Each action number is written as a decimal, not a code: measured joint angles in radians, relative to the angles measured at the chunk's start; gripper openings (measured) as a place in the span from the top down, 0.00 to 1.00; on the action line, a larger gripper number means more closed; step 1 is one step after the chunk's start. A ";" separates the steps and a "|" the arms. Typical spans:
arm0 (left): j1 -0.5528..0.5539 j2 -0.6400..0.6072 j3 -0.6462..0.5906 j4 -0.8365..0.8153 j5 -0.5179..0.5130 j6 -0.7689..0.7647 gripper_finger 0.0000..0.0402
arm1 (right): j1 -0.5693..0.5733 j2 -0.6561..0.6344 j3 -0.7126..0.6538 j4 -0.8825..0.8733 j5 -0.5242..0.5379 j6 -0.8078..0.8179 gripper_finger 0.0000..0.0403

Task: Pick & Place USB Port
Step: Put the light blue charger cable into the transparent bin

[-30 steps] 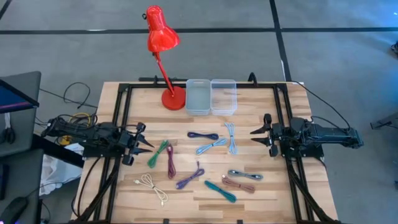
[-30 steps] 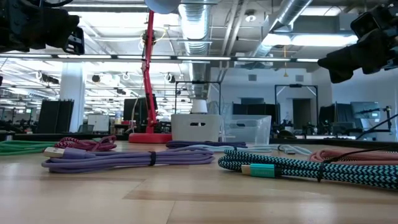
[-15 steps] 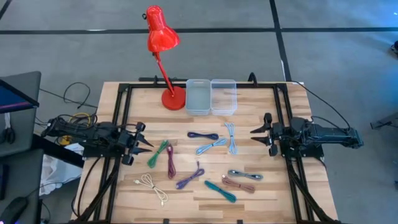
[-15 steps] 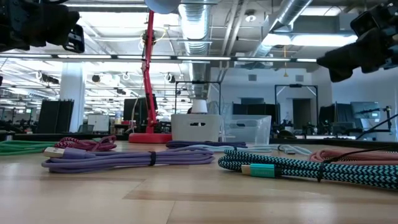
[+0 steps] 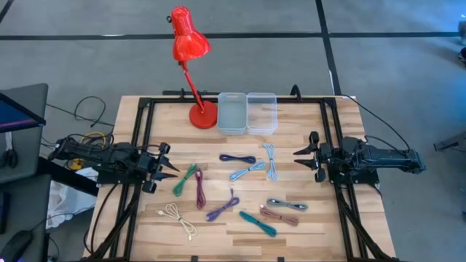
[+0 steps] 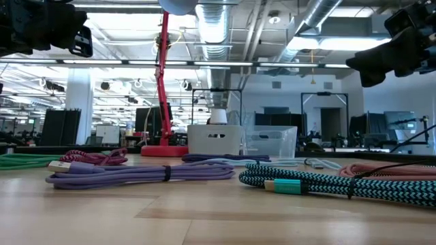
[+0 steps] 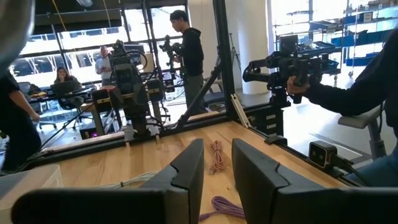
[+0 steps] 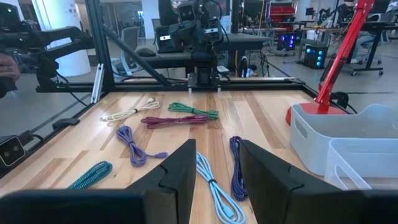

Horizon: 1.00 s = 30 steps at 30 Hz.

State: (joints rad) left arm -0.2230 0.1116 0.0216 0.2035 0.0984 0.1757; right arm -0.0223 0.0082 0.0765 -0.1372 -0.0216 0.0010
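While both arms wait at the desk point(image 5: 306, 218) edges, you have ten coiled cables lying loose between them: green point(image 5: 186, 179), magenta point(image 5: 199, 191), white point(image 5: 179, 218), purple point(image 5: 222, 207), navy point(image 5: 237, 158), two light blue point(image 5: 271, 161), teal point(image 5: 258, 223), grey and pink point(image 5: 279, 216). Two bins point(image 5: 247, 113) stand beside one red lamp point(image 5: 191, 44). Left gripper point(image 5: 169, 169) and right gripper point(image 5: 301, 159) fingers are spread, holding nothing.

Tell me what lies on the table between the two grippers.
In the high view, several coiled cables lie between the left gripper and right gripper: green, maroon, dark blue, light blue.
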 joint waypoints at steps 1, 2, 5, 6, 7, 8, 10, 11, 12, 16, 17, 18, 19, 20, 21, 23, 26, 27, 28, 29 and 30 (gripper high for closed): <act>0.000 0.000 0.000 0.000 0.000 0.000 0.79 | 0.000 0.000 0.000 0.000 0.000 0.000 0.71; 0.000 0.000 0.000 0.000 0.000 0.000 0.79 | 0.000 0.000 0.000 0.001 0.000 0.000 0.71; 0.000 0.000 0.000 0.000 0.000 0.000 0.79 | 0.000 0.000 0.000 0.011 0.000 0.000 0.71; 0.000 0.000 0.000 0.000 0.000 0.000 0.79 | 0.000 0.000 0.000 0.013 0.000 0.000 0.71; 0.000 0.000 0.000 0.000 0.000 0.000 0.79 | 0.000 0.000 0.000 0.012 0.000 0.000 0.71; 0.000 0.000 0.000 0.000 0.000 0.000 0.79 | 0.000 0.000 0.000 0.012 0.000 0.001 0.71; 0.000 0.000 0.000 0.000 0.000 0.000 0.79 | 0.000 0.000 0.000 0.011 0.000 0.010 0.71; 0.000 0.000 0.000 0.000 0.000 0.000 0.79 | 0.000 0.000 0.000 0.011 -0.001 0.020 0.71; 0.000 0.000 0.000 0.001 0.000 0.000 0.79 | 0.000 0.000 0.000 0.011 -0.001 0.023 0.71; 0.000 0.000 0.000 0.015 0.000 0.000 0.79 | 0.000 0.000 0.000 0.012 0.000 0.031 0.71; 0.000 0.000 0.000 0.015 0.000 0.000 0.79 | 0.000 0.000 0.000 0.015 0.002 0.048 0.71; 0.000 0.000 0.000 0.021 -0.009 -0.001 0.79 | 0.000 0.000 0.000 0.020 0.010 0.074 0.71; 0.000 0.000 0.000 0.032 -0.028 -0.009 0.79 | 0.000 0.000 0.000 0.026 0.024 0.106 0.71; 0.000 0.000 0.000 0.046 -0.060 -0.029 0.79 | 0.000 0.000 0.000 0.030 0.029 0.138 0.71; 0.000 0.000 0.000 0.056 -0.094 -0.053 0.79 | 0.000 0.000 0.001 0.035 0.030 0.165 0.71; 0.000 0.000 0.000 0.056 -0.147 -0.089 0.79 | 0.003 0.000 0.001 0.049 0.023 0.201 0.71; 0.000 0.007 0.000 0.056 -0.183 -0.111 0.79 | 0.018 0.000 0.001 0.066 0.022 0.209 0.71; 0.000 0.012 0.000 0.056 -0.193 -0.112 0.79 | 0.023 0.000 0.001 0.073 0.022 0.209 0.71; 0.000 0.019 0.000 0.056 -0.206 -0.113 0.79 | 0.027 0.000 0.001 0.080 0.022 0.209 0.71; 0.000 0.027 0.000 0.056 -0.220 -0.114 0.79 | 0.030 0.000 0.001 0.085 0.022 0.209 0.71; 0.000 0.036 0.000 0.058 -0.234 -0.114 0.80 | 0.031 0.000 0.001 0.088 0.022 0.209 0.71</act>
State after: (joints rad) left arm -0.2231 0.1472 0.0216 0.2612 -0.1357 0.0620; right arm 0.0088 0.0078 0.0772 -0.0492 0.0006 0.2100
